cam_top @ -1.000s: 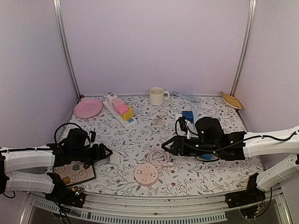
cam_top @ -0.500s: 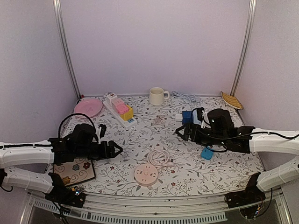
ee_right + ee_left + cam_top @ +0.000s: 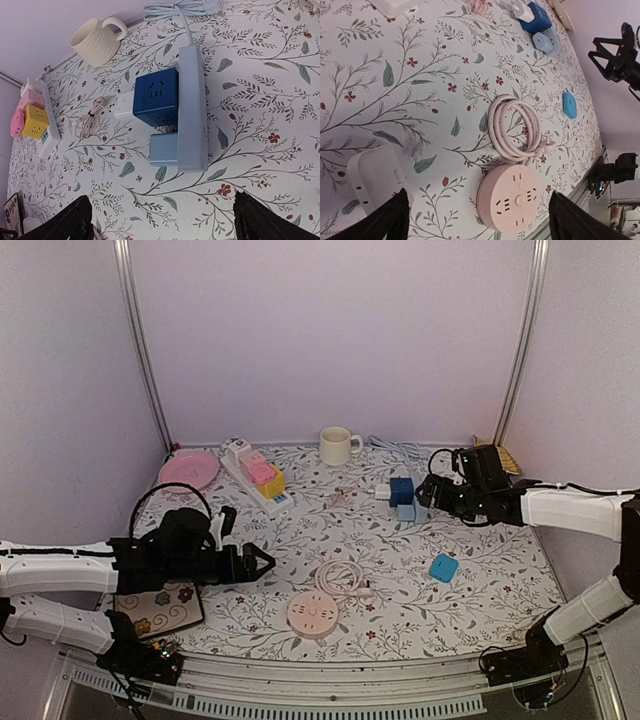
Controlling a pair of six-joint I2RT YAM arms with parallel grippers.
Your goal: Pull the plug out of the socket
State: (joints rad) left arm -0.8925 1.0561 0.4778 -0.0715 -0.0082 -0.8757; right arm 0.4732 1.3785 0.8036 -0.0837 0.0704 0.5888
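Right gripper (image 3: 430, 490) spread wide and empty, near the pale blue power strip (image 3: 193, 100) at the back right of the table (image 3: 480, 590). Left gripper (image 3: 262, 562) also spread wide and empty, low over the table by the round pink socket (image 3: 313, 612) and its coiled cord (image 3: 343, 578), a white block (image 3: 374, 175) just beside one finger. Seated in the strip's side: a dark blue cube (image 3: 155, 97) with a white plug (image 3: 122, 105) in its outer face, and next to it a light blue plug (image 3: 163, 149). Probably one of these to come out; cannot tell which. To do it well: set the fingers across the plug body only, clear of the strip; close firmly on its flat sides; pull straight out from the strip's side, no twisting. Light strip likely to slide along with the pull, so better held down by the other arm, or eased out slowly. Well apart, loose on the table, a small teal piece (image 3: 443, 567).
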